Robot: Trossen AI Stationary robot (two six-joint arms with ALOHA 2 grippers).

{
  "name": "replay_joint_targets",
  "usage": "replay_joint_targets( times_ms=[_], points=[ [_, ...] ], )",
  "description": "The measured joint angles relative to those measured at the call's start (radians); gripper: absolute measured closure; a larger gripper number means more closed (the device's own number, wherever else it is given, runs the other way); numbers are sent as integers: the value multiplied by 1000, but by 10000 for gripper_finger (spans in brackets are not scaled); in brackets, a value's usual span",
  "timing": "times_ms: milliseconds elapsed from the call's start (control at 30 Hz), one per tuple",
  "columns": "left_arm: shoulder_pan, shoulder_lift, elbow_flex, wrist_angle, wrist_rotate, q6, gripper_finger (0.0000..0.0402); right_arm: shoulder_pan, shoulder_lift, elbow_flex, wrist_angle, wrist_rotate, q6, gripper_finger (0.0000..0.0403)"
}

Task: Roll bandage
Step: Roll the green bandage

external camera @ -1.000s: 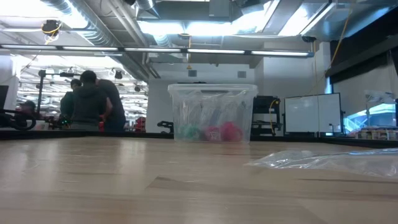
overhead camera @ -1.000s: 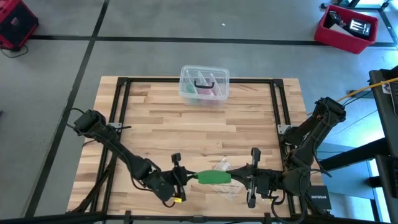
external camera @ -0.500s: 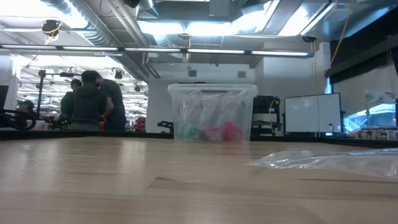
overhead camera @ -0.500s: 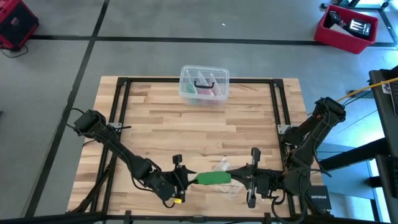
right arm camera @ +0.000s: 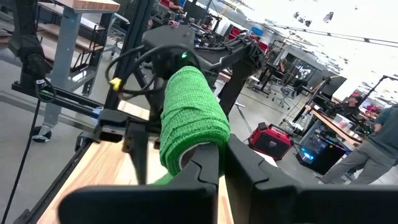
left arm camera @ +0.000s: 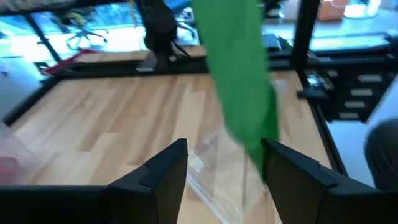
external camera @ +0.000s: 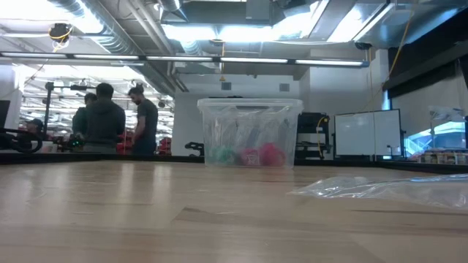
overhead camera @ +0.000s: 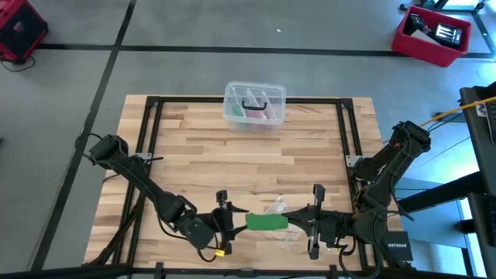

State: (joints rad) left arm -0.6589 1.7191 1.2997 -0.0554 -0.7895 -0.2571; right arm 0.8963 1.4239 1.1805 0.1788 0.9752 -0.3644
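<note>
The bandage (overhead camera: 267, 222) is a bright green roll, held level above the table's near edge between my two grippers. My right gripper (overhead camera: 299, 225) is shut on its right end. In the right wrist view the roll (right arm camera: 189, 112) sticks out ahead of the fingers. My left gripper (overhead camera: 231, 222) stands open just left of the roll's other end. In the left wrist view the green roll (left arm camera: 239, 81) reaches down toward the gap between the spread fingers (left arm camera: 171, 165). Whether it touches one of them, I cannot tell. My right gripper pinches the roll's near end (right arm camera: 194, 152) between its two shut fingers (right arm camera: 208, 168). The fingers come level from the table's right and lie along the roll. The roll sticks out level toward the left gripper, lifted clear of the table.
A crumpled clear plastic bag (overhead camera: 280, 211) lies on the table under the roll and shows in the low view (external camera: 387, 188). A clear plastic box (overhead camera: 254, 105) with pink and dark items stands at the far middle. People stand in the room behind the table.
My left gripper has opened and let go of the roll's left end, then risen a little. The roll stays level in my right gripper, which has kept still.
</note>
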Motion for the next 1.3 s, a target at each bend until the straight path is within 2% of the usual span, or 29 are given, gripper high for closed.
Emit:
replay_joint_targets(
  times_ms=[233,367,633,767,900,1067,1300],
  points=[
    [3,0,7,48,-23,61,217,0,0,0,-5,-27,2,390],
    [-44,-27,7,48,-33,215,217,0,0,0,-14,-29,1,391],
    [-130,-78,9,160,-249,556,218,0,0,0,-25,-74,23,389],
    [-134,-79,9,300,-251,697,218,-1,0,0,-23,-124,51,390],
    [-123,-78,9,382,-240,763,218,-8,2,0,-35,-150,81,390],
    [-120,-78,9,417,-145,782,218,-9,5,0,-54,-108,84,390],
    [-92,-77,9,424,-93,729,218,-57,7,0,-94,-129,124,389]
  ],
)
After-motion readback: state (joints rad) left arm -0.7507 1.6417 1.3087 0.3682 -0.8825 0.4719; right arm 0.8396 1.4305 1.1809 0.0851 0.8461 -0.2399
